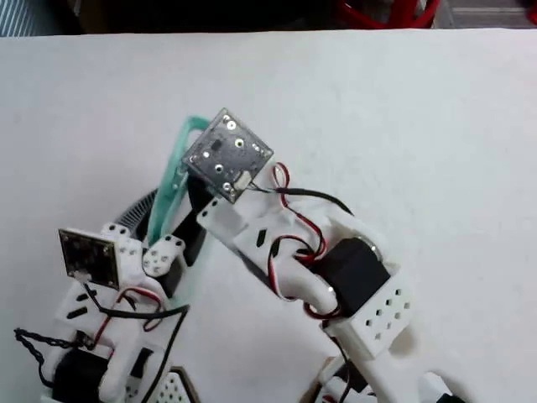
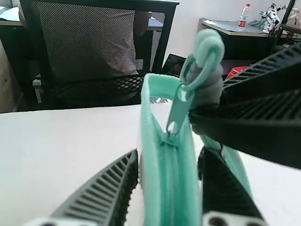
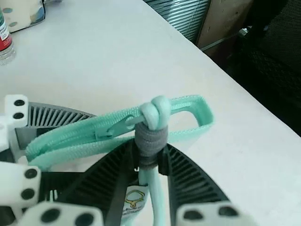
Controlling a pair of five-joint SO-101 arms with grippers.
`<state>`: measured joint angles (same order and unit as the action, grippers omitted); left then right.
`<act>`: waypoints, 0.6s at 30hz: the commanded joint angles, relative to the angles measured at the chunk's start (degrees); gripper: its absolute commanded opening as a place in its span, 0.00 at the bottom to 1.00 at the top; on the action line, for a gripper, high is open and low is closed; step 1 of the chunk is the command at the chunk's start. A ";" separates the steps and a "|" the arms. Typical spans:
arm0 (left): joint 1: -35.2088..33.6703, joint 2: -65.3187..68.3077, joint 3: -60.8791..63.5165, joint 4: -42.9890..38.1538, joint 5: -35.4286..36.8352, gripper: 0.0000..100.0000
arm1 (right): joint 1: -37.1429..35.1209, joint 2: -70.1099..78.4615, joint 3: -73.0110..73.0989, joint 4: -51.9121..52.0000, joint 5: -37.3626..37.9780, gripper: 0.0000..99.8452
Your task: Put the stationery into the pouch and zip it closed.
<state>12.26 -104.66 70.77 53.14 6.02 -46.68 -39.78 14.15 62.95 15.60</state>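
Pouch point(image 2: 164, 188): one, mint green, held edge-up between the left gripper's point(image 2: 169, 162) two fingers, which are closed narrowly on its sides. One zip pull cord point(image 3: 149, 134), pinched in the right gripper point(image 3: 149, 153), just beyond the left gripper. From above, the right arm's camera board point(image 1: 226, 155) covers most of it. One white table point(image 1: 403, 101) lies beneath.

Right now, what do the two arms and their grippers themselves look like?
The left arm and right arm are white plastic shells around black motors, with perforated housings and looping red, black and white wires. Each wrist carries a square grey camera board. The left gripper and right gripper have black, ribbed, wedge-shaped fingers.
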 commanded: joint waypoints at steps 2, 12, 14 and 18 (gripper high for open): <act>3.03 0.22 -1.93 -1.67 -0.09 0.06 | -0.40 -2.15 -0.97 0.31 0.62 0.02; 2.59 0.22 3.43 -4.84 -2.11 0.02 | 7.96 -6.02 -0.97 -3.47 3.43 0.02; 2.59 0.22 3.43 -4.84 -2.11 0.02 | 11.21 -5.85 -0.97 -5.85 3.96 0.02; 2.59 0.22 3.60 -4.84 -2.11 0.02 | 15.87 -3.38 -0.88 -9.98 3.78 0.02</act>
<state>14.46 -104.84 74.02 48.92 4.35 -34.55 -44.00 14.24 56.53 18.68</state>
